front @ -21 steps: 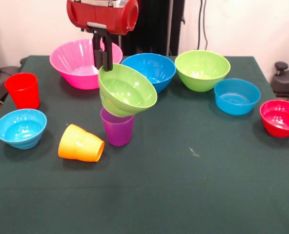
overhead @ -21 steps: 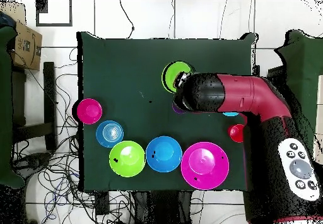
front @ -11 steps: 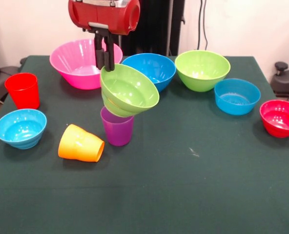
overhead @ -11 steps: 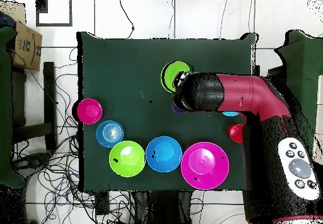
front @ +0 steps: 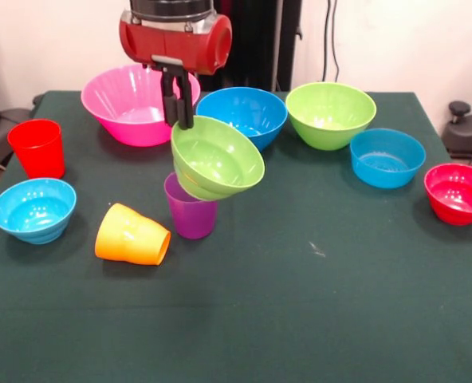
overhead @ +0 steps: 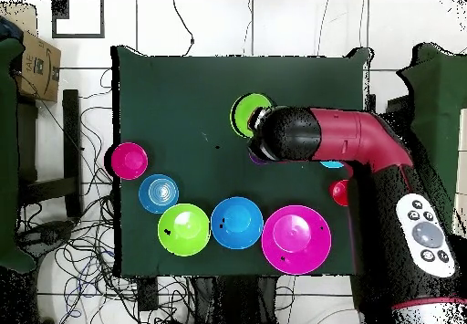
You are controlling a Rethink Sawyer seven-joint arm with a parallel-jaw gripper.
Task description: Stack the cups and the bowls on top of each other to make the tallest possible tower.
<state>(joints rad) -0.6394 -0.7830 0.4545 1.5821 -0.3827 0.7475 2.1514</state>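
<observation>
My gripper (front: 178, 120) is shut on the back rim of the small lime green bowl (front: 218, 159), which hangs tilted with its opening toward the camera. The bowl hangs in front of the upright purple cup (front: 191, 211) and covers that cup's rim; I cannot tell whether they touch. An orange cup (front: 131, 235) lies on its side left of the purple one. A red cup (front: 37, 148) stands upright at the far left. From overhead the small lime green bowl (overhead: 248, 113) shows beside the arm's head (overhead: 285, 136), which hides the fingers.
A big pink bowl (front: 132, 100), a mid-sized blue bowl (front: 242, 116) and a mid-sized lime green bowl (front: 330, 114) line the back. A small blue bowl (front: 387, 157) and a red bowl (front: 459, 193) sit at the right. A light blue bowl (front: 33, 209) is front left.
The gripper has shifted a little to the right and downward in the front view, carrying the small lime green bowl lower in front of the purple cup. Nothing else moved.
</observation>
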